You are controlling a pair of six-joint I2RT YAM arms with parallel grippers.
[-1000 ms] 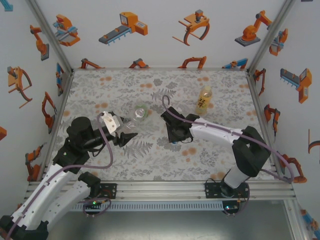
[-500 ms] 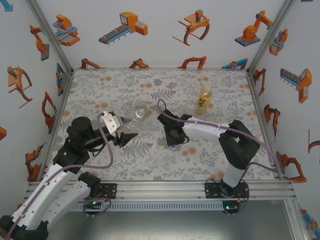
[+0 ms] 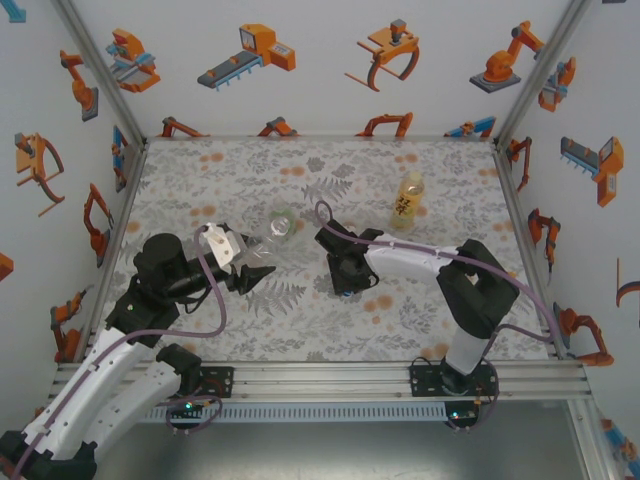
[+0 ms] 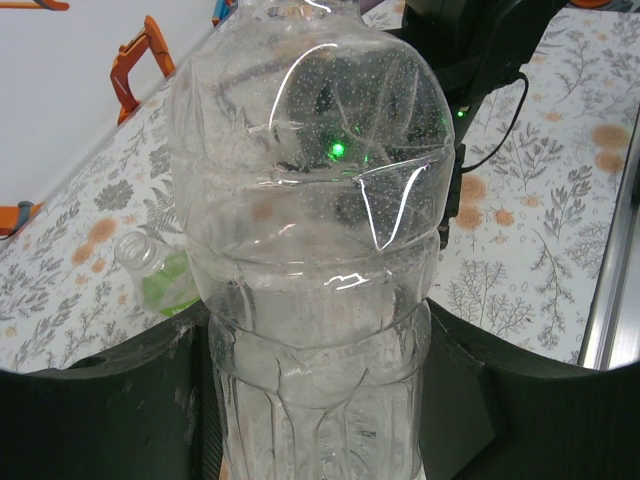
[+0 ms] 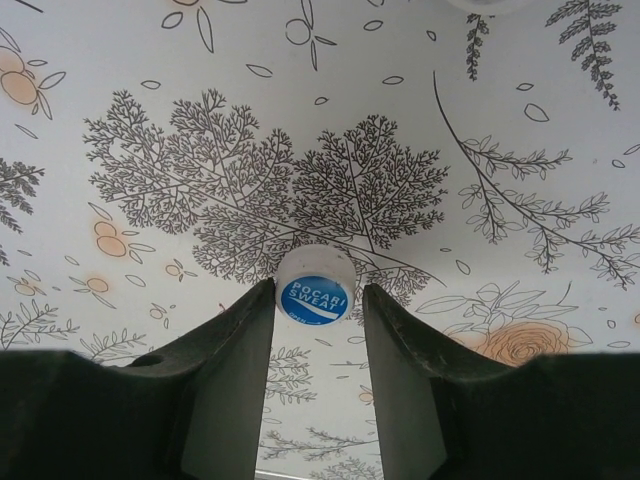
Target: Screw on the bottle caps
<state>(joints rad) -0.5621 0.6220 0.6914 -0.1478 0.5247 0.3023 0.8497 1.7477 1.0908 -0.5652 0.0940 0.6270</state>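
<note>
Fingers of the left gripper are clamped on either side of the colourless bottle. The green-tinted bottle stands upright on the patterned table just beyond, its mouth uncapped. The right gripper points down at the table, jaws a little apart around the white cap with a blue centre. The cap lies flat, one finger at its rim and a sliver of table showing before the other. The yellow-orange bottle stands upright toward the far right, well apart from both grippers.
</note>
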